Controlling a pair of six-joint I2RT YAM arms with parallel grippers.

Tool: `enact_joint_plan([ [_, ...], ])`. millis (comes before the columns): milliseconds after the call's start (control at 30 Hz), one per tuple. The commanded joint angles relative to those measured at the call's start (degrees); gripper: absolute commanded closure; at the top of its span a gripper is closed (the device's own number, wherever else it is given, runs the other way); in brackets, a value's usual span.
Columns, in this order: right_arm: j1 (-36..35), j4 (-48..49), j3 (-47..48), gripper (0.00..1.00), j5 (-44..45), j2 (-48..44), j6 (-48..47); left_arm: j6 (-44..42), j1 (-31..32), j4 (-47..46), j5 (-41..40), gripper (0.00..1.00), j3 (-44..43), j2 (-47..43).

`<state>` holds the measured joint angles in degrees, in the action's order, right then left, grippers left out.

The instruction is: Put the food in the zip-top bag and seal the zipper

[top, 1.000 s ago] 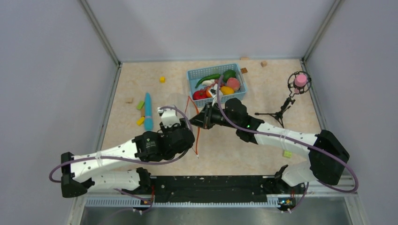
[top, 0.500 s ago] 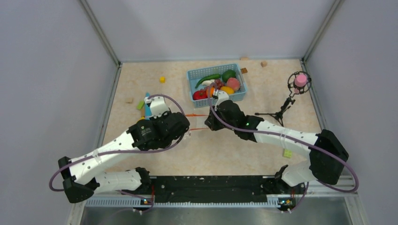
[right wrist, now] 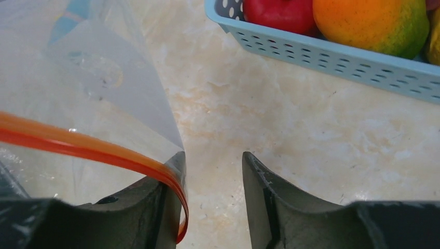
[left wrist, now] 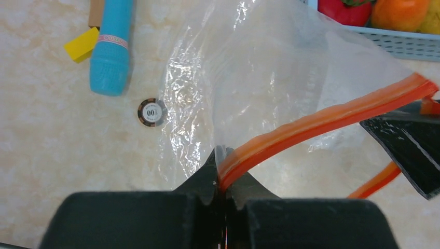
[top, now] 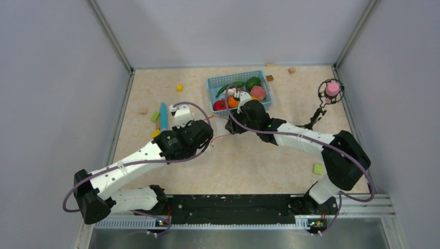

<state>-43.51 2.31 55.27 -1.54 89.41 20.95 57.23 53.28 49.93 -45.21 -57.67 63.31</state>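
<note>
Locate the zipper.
In the left wrist view, the zipper is pinched in the left gripper at bottom centre and arcs up and right toward the basket.

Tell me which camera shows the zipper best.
Left wrist: the zipper runs long and sharp across the frame, pinched in the left fingers. Right wrist shows one curved stretch at its left edge; the top view only faint orange slivers.

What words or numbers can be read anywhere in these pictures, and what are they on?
"00": on the small round disc lying on the table by the edge of the clear bag.
Pink band around the light-blue stick: its print is too small to read.
Nothing else carries readable text.
</note>
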Motion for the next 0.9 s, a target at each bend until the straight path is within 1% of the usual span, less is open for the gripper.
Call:
enact_joint_plan([
  [0, 1.0, 7.9, 1.2, 0.52, -6.9, -0.7, -4.1, -0.1, -1.0, -1.0, -6.0, 1.00, -3.5, 2.9],
  [33, 1.1, 8.2, 1.6, 0.48, -8.6, -1.2, -4.2, -0.6, -1.3, -1.7, -6.6, 1.00, -3.9, 3.3],
  [67, 1.0, 7.9, 2.3, 0.42, -10.2, -1.9, -4.5, -1.7, -1.7, -3.0, -6.5, 1.00, -4.1, 3.6],
  [100, 1.0, 7.6, 2.9, 0.34, -11.6, -2.8, -4.7, -2.6, -2.8, -4.2, -5.8, 1.00, -4.1, 3.8],
  [167, 1.0, 7.2, 3.3, 0.10, -12.8, -5.3, -4.7, -4.3, -5.2, -6.2, -3.0, 1.00, -3.9, 4.3],
  [200, 1.1, 7.1, 3.2, 0.05, -12.7, -6.6, -4.8, -4.9, -6.6, -6.6, -1.9, 1.00, -3.9, 4.7],
  [267, 1.1, 6.2, 2.7, 0.02, -11.3, -9.2, -5.1, -4.8, -8.9, -5.8, -0.6, 1.00, -4.4, 5.5],
  [367, 1.1, 5.4, 1.3, 0.01, -7.6, -12.8, -5.7, -5.0, -10.3, -5.7, -0.4, 1.00, -4.4, 5.5],
  [433, 1.1, 4.0, 1.2, 0.01, -0.4, -13.5, -5.2, -5.2, -10.4, -7.0, -0.3, 1.00, -3.3, 4.8],
  [500, 1.2, 2.0, 2.2, 0.01, 10.0, -12.7, -4.6, -5.5, -10.5, -8.1, 0.5, 1.00, -2.3, 4.0],
  [567, 1.4, 0.3, 4.3, 0.01, 17.5, -10.2, -5.0, -5.4, -10.6, -8.1, 0.9, 1.00, -1.9, 3.6],
  [633, 1.6, -0.3, 7.1, 0.01, 21.6, -6.5, -6.4, -4.4, -10.6, -7.3, 0.7, 1.00, -1.5, 3.4],
  [767, 2.0, -1.3, 14.9, 0.01, 23.5, 3.4, -10.6, -3.2, -10.8, -6.3, -0.2, 1.00, -1.1, 3.3],
  [867, 2.1, -4.0, 21.4, 0.01, 28.0, 11.0, -11.2, -3.2, -10.9, -6.3, 0.0, 1.00, -1.0, 3.2],
])
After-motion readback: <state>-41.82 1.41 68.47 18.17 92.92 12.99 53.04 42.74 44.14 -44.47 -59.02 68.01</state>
